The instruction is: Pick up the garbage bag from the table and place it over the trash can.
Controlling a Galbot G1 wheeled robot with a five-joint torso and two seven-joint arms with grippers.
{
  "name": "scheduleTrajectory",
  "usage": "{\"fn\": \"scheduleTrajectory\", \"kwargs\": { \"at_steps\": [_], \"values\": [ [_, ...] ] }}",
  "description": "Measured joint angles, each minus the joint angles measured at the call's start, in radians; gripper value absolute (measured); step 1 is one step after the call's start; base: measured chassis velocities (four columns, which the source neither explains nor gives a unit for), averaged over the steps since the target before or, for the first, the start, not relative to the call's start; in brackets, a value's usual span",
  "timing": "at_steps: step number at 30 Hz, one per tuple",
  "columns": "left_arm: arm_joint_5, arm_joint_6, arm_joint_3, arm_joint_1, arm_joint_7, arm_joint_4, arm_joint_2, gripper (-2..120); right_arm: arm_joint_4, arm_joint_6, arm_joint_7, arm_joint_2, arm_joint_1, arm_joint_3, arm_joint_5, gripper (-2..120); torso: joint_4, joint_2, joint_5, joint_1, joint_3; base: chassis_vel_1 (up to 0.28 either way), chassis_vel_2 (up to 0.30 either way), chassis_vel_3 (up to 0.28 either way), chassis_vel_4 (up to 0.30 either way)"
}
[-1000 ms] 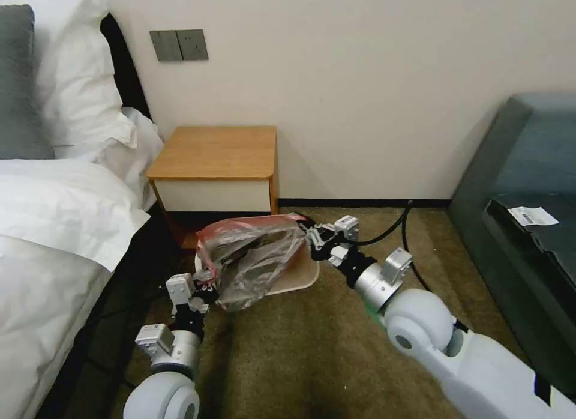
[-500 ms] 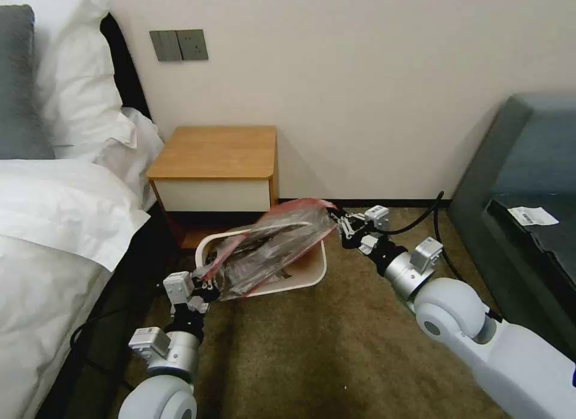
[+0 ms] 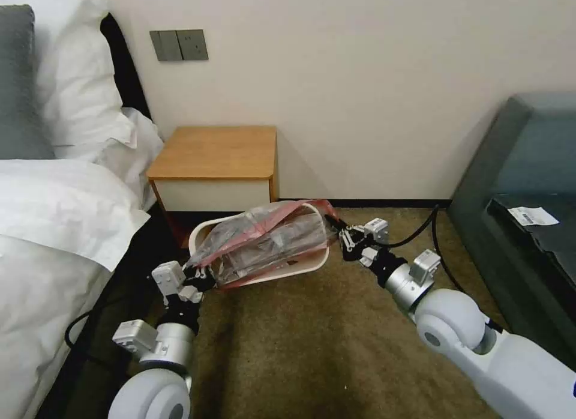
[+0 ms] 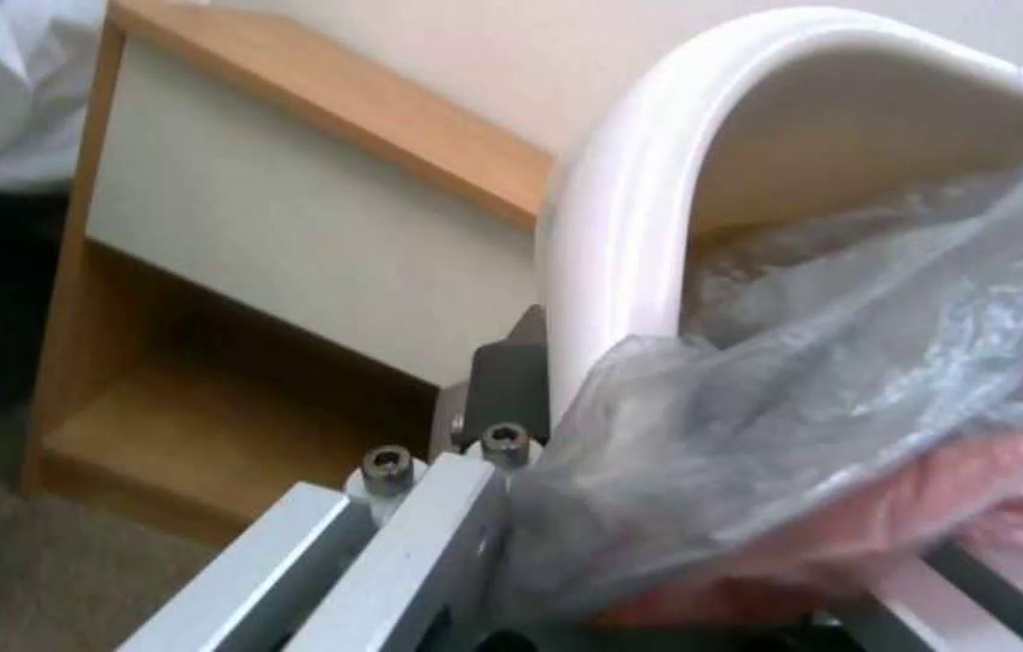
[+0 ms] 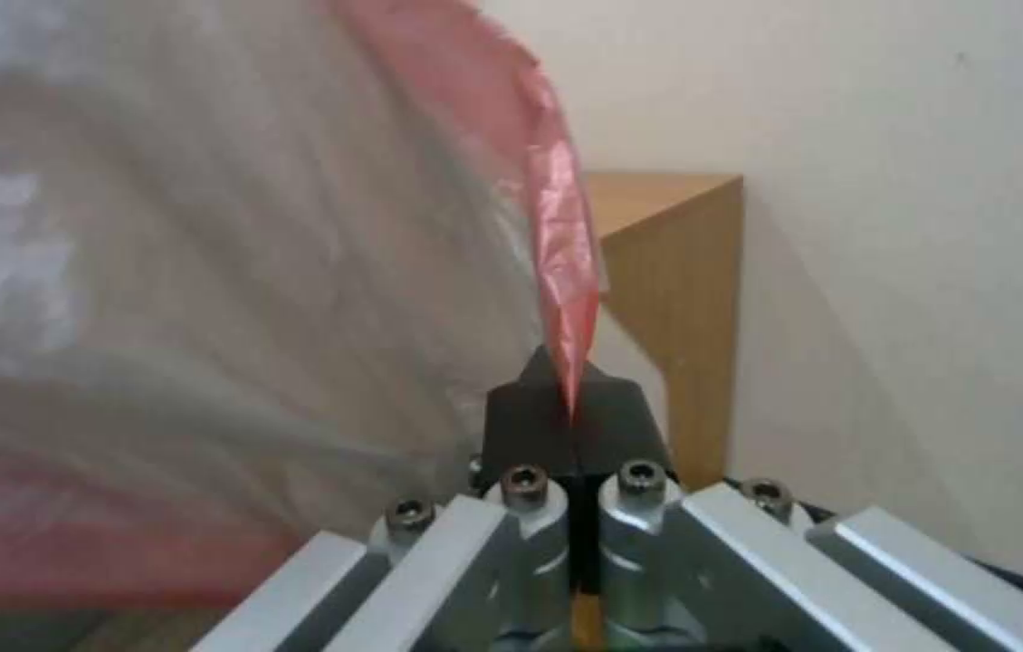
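Observation:
The garbage bag (image 3: 270, 242), grey translucent film with a red-pink band, is stretched across the mouth of the cream-white trash can (image 3: 300, 269), which stands on the carpet in front of the table (image 3: 216, 152). My left gripper (image 3: 201, 279) is shut on the bag's near-left end, low beside the can's rim (image 4: 608, 226). My right gripper (image 3: 339, 230) is shut on the bag's red edge (image 5: 560, 235) at the can's far right side, its dark fingertips (image 5: 530, 412) pinched on the film. The bag (image 4: 850, 362) drapes partly inside the can.
A white bed (image 3: 54, 227) runs along the left, close to my left arm. A dark green sofa (image 3: 528, 191) stands at the right. A black cable (image 3: 420, 230) trails behind the right wrist. Open carpet lies in front of the can.
Both grippers have pulled the bag wider over the can. The right gripper swung right, then dipped. The left gripper rose. The can's rim shows more.

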Motion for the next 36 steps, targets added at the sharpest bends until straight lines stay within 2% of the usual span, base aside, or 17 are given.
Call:
{"fn": "scheduleTrajectory", "kwargs": {
  "at_steps": [13, 23, 36],
  "values": [
    [-0.104, 0.032, -0.011, -0.055, -0.063, 0.044, -0.031, 5, 0.032, 0.027, -0.032, 0.025, -0.086, 0.012, -0.079, 0, 0.0, 0.0, -0.0001, 0.0, 0.0, 0.0, 0.0, 0.0, 0.0],
    [-0.243, 0.101, 0.0, -0.01, -0.093, -0.052, -0.042, 5, -0.065, 0.077, -0.046, 0.06, -0.047, 0.006, -0.142, 0, 0.0001, 0.0, 0.0001, 0.0, 0.0, 0.0, 0.0, 0.0, 0.0],
    [-0.277, 0.154, 0.025, 0.026, -0.088, -0.093, -0.022, 5, -0.16, 0.099, -0.046, 0.085, 0.007, 0.026, -0.151, 0, 0.0, 0.0, -0.0001, 0.0, 0.0, 0.0, 0.0, 0.0, 0.0]
  ]
}}
